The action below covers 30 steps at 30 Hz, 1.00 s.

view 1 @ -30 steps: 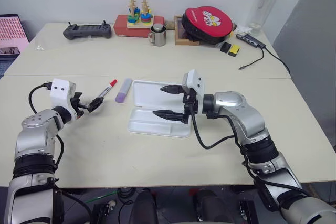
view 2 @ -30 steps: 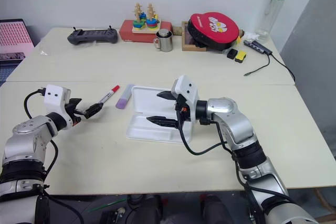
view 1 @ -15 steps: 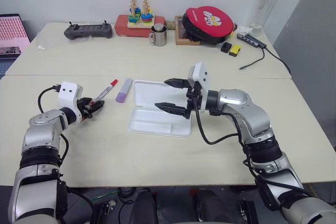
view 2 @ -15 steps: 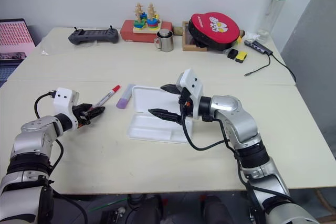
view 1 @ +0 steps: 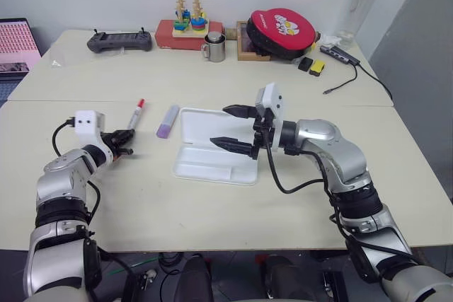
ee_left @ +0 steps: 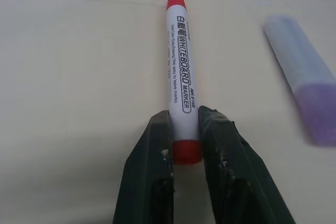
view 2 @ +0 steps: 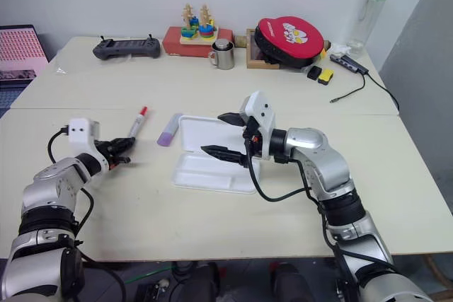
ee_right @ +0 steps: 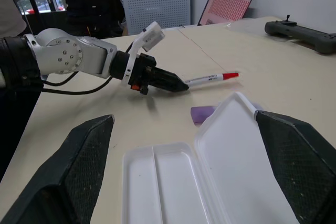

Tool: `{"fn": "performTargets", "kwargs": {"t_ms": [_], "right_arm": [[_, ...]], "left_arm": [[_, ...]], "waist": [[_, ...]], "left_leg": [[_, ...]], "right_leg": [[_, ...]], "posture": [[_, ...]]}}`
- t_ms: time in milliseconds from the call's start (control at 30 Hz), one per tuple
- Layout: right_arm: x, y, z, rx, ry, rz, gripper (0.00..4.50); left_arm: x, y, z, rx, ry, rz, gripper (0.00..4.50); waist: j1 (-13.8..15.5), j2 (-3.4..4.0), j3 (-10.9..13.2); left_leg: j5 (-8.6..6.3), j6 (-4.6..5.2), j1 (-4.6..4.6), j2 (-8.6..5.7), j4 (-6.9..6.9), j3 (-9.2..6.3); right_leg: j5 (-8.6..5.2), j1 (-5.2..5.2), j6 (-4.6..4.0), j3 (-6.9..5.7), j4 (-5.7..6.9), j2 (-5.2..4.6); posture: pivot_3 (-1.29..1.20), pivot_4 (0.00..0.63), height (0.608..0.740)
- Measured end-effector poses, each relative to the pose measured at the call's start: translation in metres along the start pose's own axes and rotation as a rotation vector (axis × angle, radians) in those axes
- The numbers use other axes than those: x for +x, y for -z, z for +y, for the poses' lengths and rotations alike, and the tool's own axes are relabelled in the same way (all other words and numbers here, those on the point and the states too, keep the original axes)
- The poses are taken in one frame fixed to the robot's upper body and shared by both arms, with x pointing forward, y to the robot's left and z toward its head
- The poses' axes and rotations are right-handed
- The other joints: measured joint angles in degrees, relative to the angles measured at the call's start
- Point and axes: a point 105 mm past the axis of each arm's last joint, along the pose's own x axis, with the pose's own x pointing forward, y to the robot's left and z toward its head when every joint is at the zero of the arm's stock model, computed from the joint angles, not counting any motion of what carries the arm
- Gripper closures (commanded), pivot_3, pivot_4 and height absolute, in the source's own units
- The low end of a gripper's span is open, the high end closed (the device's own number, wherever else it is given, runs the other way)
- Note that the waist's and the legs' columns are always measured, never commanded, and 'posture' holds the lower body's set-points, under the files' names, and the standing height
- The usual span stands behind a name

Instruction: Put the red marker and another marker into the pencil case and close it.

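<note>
Gripping the red marker [view 1: 134, 115] at its tail end, the left gripper [view 1: 124, 137] sits left of the open pencil case [view 1: 212, 145]; the lavender marker [view 1: 167, 120] lies between them. The right gripper [view 1: 238, 129] hovers wide over the tray. In the left wrist view, the fingers [ee_left: 152, 145] pinch so near the end that the marker may pivot or slip when lifted.

The left gripper [ee_left: 185, 145] is clamped on the tail of the red marker [ee_left: 180, 85], both black fingers [ee_left: 152, 153] pressed against its barrel, the arm bent at the elbow and reaching forward just above the table [view 1: 141, 196]. The right gripper [view 1: 236, 129] hangs over the open pencil case [view 1: 212, 148], pointing left with its fingers spread wide, one above the other.
</note>
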Motion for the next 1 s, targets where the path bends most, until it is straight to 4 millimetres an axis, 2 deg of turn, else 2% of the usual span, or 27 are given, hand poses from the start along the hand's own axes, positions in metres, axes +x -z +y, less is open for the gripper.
{"fn": "performTargets", "kwargs": {"t_ms": [67, 100, 167, 200, 233, 300, 367, 467, 600, 667, 833, 1000], "right_arm": [[-0.008, -0.005, -0.005, -0.004, 0.024, -0.011, 0.0], [-0.014, -0.009, -0.008, -0.002, 0.037, -0.019, 0.0], [-0.027, -0.025, -0.012, -0.01, 0.059, -0.056, 0.0], [-0.03, -0.033, -0.011, -0.02, 0.059, -0.075, 0.0], [-0.036, -0.04, -0.009, -0.033, 0.055, -0.083, 0.0], [-0.045, -0.046, -0.008, -0.04, 0.062, -0.09, 0.0], [-0.055, -0.042, -0.005, -0.031, 0.071, -0.066, 0.0], [-0.069, -0.026, 0.001, 0.022, 0.088, -0.029, 0.0], [-0.072, -0.021, 0.006, 0.028, 0.099, -0.018, 0.0], [-0.074, -0.019, 0.006, 0.032, 0.119, -0.011, 0.0], [-0.076, -0.01, 0.008, 0.048, 0.146, 0.006, 0.0], [-0.074, -0.006, 0.011, 0.051, 0.154, 0.013, 0.0]], "left_arm": [[-0.001, -0.018, -0.006, -0.023, 0.031, -0.095, 4.05], [-0.001, -0.032, -0.024, -0.023, 0.112, -0.164, 4.05], [-0.012, -0.07, -0.082, 0.038, 0.387, -0.318, 4.05], [-0.019, -0.086, -0.104, 0.089, 0.485, -0.368, 4.05], [-0.026, -0.098, -0.124, 0.145, 0.57, -0.393, 4.05], [-0.033, -0.107, -0.144, 0.2, 0.657, -0.405, 4.05], [-0.037, -0.095, -0.159, 0.264, 0.759, -0.331, 4.05], [-0.041, -0.055, -0.178, 0.509, 0.942, -0.106, 4.05], [-0.037, -0.019, -0.182, 0.746, 1.056, 0.051, 4.05], [-0.036, -0.014, -0.178, 0.751, 1.099, 0.083, 4.05], [-0.031, -0.024, -0.176, 0.841, 1.144, 0.091, 4.05], [-0.027, -0.008, -0.169, 0.848, 1.194, 0.182, 4.05]], "waist": [[0.2, 0.0, 0.0], [0.6, -0.01, 0.0], [1.3, -0.06, 0.0], [1.3, -0.06, 0.0], [1.3, -0.03, 0.0], [0.9, 0.02, 0.0], [0.3, 0.03, 0.0], [-0.1, 0.05, 0.0], [-0.5, 0.12, 0.1], [-0.5, 0.11, 0.1], [-0.4, 0.11, 0.1], [-0.4, 0.11, 0.1]], "left_leg": [[0.0, -0.01, -0.03, 0.0, 0.0, -0.01], [0.01, -0.02, -0.09, 0.0, 0.01, -0.01], [0.02, -0.04, -0.24, -0.01, 0.06, -0.08], [0.02, -0.04, -0.19, -0.03, 0.06, -0.05], [0.02, -0.03, -0.17, -0.04, 0.04, -0.06], [0.0, -0.01, 0.11, -0.04, 0.0, -0.03], [0.0, -0.01, 0.15, -0.01, -0.01, -0.03], [0.0, -0.01, 0.14, -0.02, -0.01, -0.02], [0.01, 0.01, 0.11, -0.01, 0.02, 0.02], [0.01, 0.01, 0.04, 0.01, 0.02, 0.01], [0.01, 0.01, -0.04, -0.02, 0.03, 0.01], [0.01, 0.02, -0.05, -0.01, 0.02, 0.01]], "right_leg": [[0.0, 0.01, -0.01, -0.02, -0.01, 0.0], [0.01, 0.0, -0.01, -0.04, -0.02, -0.02], [0.02, -0.02, -0.02, -0.14, -0.09, -0.06], [0.02, 0.01, -0.02, -0.09, -0.1, -0.06], [0.02, 0.01, -0.02, -0.09, -0.1, -0.06], [0.01, 0.22, -0.01, -0.04, -0.1, -0.05], [0.0, 0.22, 0.0, -0.01, -0.1, 0.0], [0.0, 0.18, -0.01, 0.02, -0.11, 0.0], [-0.01, 0.11, 0.0, 0.08, -0.08, 0.02], [-0.12, 0.06, 0.19, 0.07, -0.08, 0.03], [-0.12, 0.04, 0.14, 0.07, -0.11, 0.02], [-0.13, 0.01, 0.11, 0.05, -0.08, 0.03]], "posture": [[0.0, 0.15, 0.74], [0.0, 0.15, 0.74], [0.0, 0.15, 0.74], [0.0, 0.15, 0.74], [0.0, 0.15, 0.74], [0.0, 0.15, 0.74], [0.0, 0.15, 0.74], [0.0, 0.15, 0.74], [0.0, 0.15, 0.74], [0.0, 0.15, 0.74], [0.0, 0.15, 0.74], [0.0, 0.15, 0.74]]}}
